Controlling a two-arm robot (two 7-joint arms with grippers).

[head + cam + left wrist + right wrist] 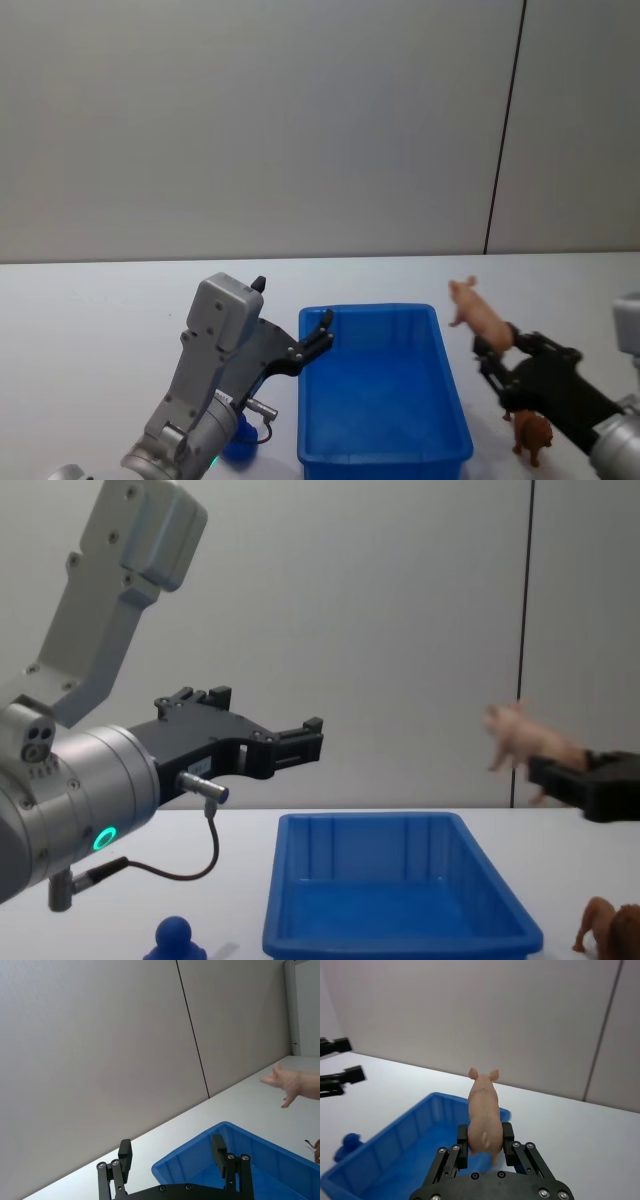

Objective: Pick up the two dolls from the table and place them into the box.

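A pink pig toy (pixel 478 310) hangs in the air right of the box, with my right gripper (pixel 492 347) shut on its hind part; it also shows as pig (pixel 484 1115) and pig (pixel 515 735). The brown lion doll (pixel 533 433) stands on the table (pixel 100 330) below that gripper, at the box's front right. The blue round-headed doll (pixel 240 440) sits at the box's front left, below my left arm. The blue box (pixel 370 308) lies between the arms and looks empty. My left gripper (pixel 322 332) is open above the box's left rim, holding nothing.
A plain grey wall rises behind the white table. The lion (pixel 610 928) and the blue doll (pixel 175 940) flank the box (pixel 395 900) near the table's front edge. Bare tabletop stretches behind the box and to both sides.
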